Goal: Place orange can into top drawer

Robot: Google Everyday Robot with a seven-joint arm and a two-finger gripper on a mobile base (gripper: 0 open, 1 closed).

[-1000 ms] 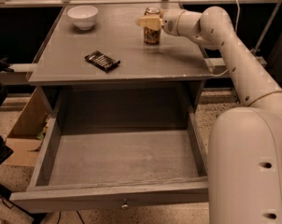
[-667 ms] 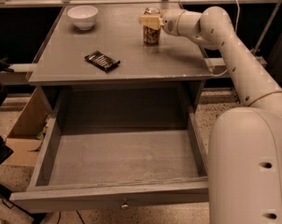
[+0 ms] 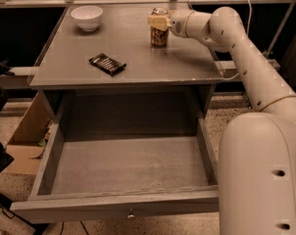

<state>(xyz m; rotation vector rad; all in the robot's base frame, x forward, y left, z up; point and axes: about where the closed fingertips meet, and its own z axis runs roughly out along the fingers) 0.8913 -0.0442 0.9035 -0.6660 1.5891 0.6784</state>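
Claw [image 3: 158, 21] sits at the far side of the bench [image 3: 138, 75], reached in from the right on the white arm [image 3: 236, 38]. It lies across the upper front of the orange can [image 3: 159, 36], just under the rim. Pinching or merely resting against it: cannot tell. The can stands upright on the bench directly under the claw, with an orange-brown body, pale lettering and a silver top showing above the claw. White bowl [image 3: 86, 17] is well to the claw's left; dark snack bar [image 3: 107, 64] is left and nearer. Top drawer [image 3: 123, 207] stands open well below the claw, grey wood with a small round knob.
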